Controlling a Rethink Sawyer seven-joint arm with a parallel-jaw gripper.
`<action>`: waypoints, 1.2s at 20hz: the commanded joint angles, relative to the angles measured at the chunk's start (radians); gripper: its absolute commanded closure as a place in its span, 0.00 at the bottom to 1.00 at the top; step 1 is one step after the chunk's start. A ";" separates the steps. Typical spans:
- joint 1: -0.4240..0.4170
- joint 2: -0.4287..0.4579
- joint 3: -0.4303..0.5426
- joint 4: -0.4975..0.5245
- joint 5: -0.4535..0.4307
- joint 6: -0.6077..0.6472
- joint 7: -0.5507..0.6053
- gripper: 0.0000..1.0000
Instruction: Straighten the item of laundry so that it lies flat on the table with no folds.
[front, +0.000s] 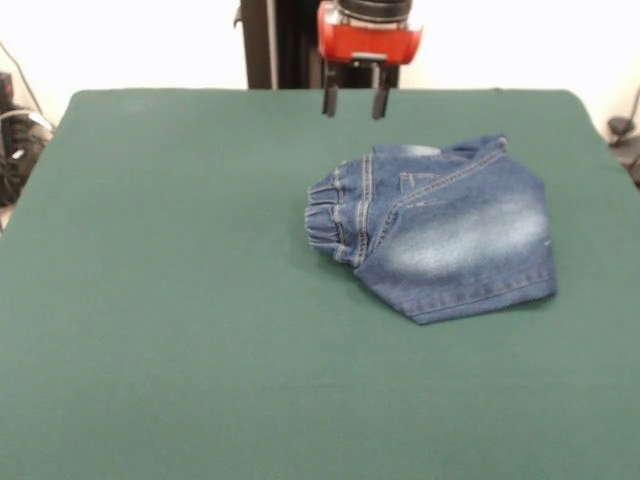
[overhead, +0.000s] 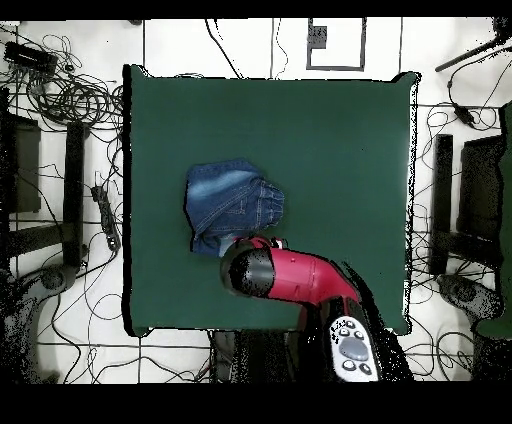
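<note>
- Nearest us stretches the bare dark green felt-covered desk (front: 180, 380).
- On it, right of centre in the front view, we see the small faded blue denim jeans (front: 440, 235) bunched and folded over, gathered waistband facing left.
- Beyond them, clear of the denim, the red-and-black arm's fingers (front: 354, 100) hang spread apart, pinching nothing.

Count on inspection — one jeans (front: 440, 235), folded over itself; one table (front: 180, 300); one arm (overhead: 300, 280) carrying one gripper (front: 355, 103) with two fingers (front: 329, 100). Loose items on the table — one, the jeans only.
</note>
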 joint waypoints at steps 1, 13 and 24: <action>-0.038 0.020 0.215 -0.077 -0.099 0.157 -0.135 0.00; -0.079 0.020 0.312 -0.130 -0.222 0.280 -0.162 0.00; -0.127 0.006 0.397 -0.141 -0.314 0.307 -0.181 0.00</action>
